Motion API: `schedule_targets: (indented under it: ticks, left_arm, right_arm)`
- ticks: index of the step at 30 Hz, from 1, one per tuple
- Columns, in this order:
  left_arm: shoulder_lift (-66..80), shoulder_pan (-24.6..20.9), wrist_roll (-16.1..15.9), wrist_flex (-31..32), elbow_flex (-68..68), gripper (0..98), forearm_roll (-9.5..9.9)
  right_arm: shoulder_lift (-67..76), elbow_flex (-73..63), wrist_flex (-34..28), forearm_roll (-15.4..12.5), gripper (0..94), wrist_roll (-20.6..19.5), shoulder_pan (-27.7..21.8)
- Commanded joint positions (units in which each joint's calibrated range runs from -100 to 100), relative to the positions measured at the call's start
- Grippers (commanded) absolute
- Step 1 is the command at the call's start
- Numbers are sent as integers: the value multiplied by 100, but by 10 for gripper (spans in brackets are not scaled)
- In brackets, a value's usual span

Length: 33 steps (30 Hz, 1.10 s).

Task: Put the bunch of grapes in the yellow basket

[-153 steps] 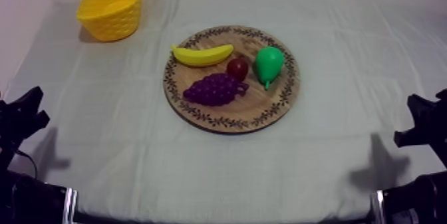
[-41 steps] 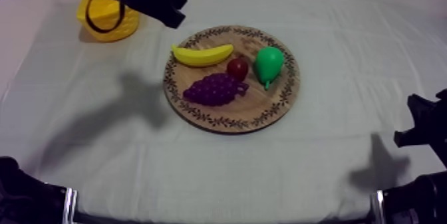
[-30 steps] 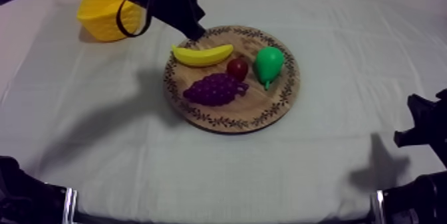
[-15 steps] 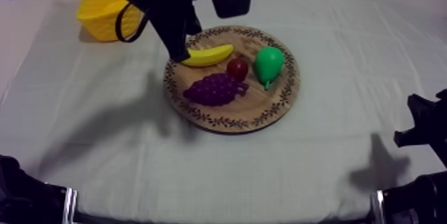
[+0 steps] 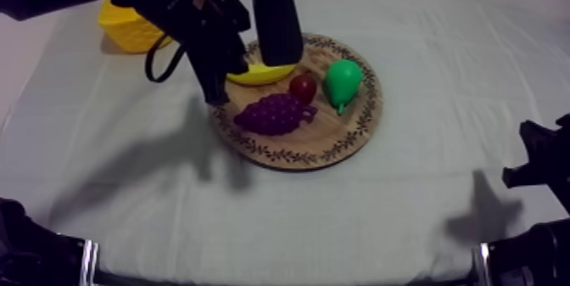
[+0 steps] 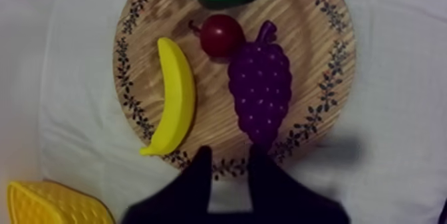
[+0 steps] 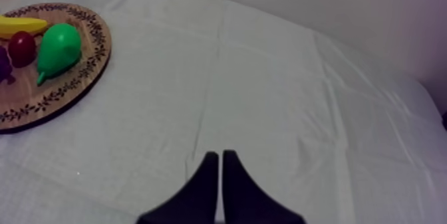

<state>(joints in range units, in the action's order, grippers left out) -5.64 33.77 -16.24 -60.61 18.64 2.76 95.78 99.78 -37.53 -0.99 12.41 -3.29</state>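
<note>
Grapes (image 6: 261,94) on board (image 6: 319,54); left gripper (image 6: 229,151) spread open over board rim at their tip. Skewed descent risks knocking banana (image 6: 174,97), red fruit (image 6: 221,34). Right gripper (image 7: 220,155) closed, well off board.

No legible text, no labels or brands, no numbers or signs

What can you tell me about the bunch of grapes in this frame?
The bunch of grapes is a purple, bumpy toy, plastic by its look, tapering to a point, with a short purple stem. It lies flat on the wooden board, its stem end close by the small red fruit and apart from the banana. The left gripper has its fingers open just off the pointed tip, not holding it.
</note>
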Motion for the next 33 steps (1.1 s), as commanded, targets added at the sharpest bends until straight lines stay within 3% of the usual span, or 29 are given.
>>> schedule_targets:
  ticks: [1,5,9,22,33]
  left_arm:
    - [-3,6,-16,25,56,617,7]
    - [8,44,-39,50,177,852,71]
    - [20,69,-31,148,309,929,110]
    - [-155,98,140,399,564,958,172]
    - [-1121,189,419,935,369,959,186]
  right_arm:
    - [-2,-1,-5,-1,3,2,0]
    - [-2,-1,-5,-1,3,2,0]
    - [-2,-1,-5,-1,3,2,0]
    - [-2,-1,-5,-1,3,2,0]
    - [-2,-1,-5,-1,3,1,0]
